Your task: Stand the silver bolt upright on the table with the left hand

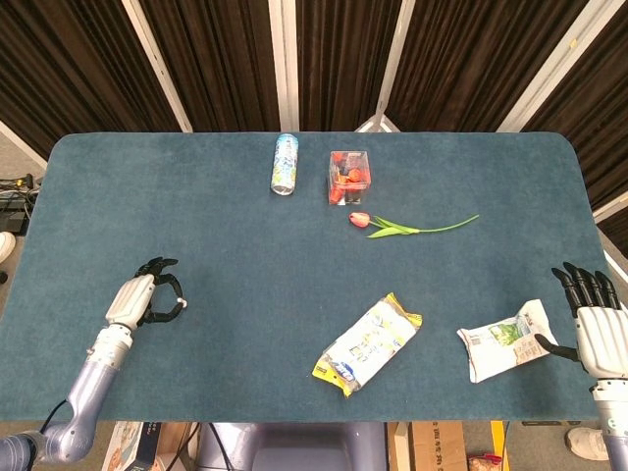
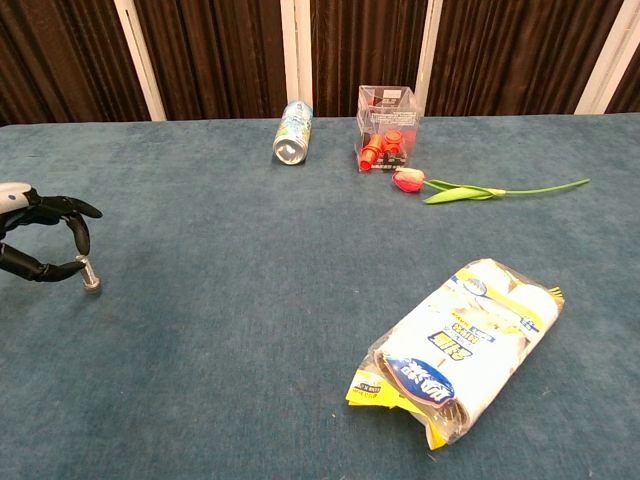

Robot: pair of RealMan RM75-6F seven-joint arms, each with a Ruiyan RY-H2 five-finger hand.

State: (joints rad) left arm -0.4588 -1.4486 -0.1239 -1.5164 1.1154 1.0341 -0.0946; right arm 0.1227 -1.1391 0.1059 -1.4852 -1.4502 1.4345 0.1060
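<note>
The silver bolt is small and stands nearly upright, its lower end at or just above the blue table. My left hand pinches it between thumb and a fingertip at the far left of the chest view. From the head view, the left hand is near the table's front left, and the bolt shows only as a tiny glint at the fingertips. My right hand hovers at the front right edge with its fingers spread, holding nothing.
A can lies on its side at the back, beside a clear box of red parts. A tulip lies mid-table. A yellow-edged snack bag and a white packet lie near the front.
</note>
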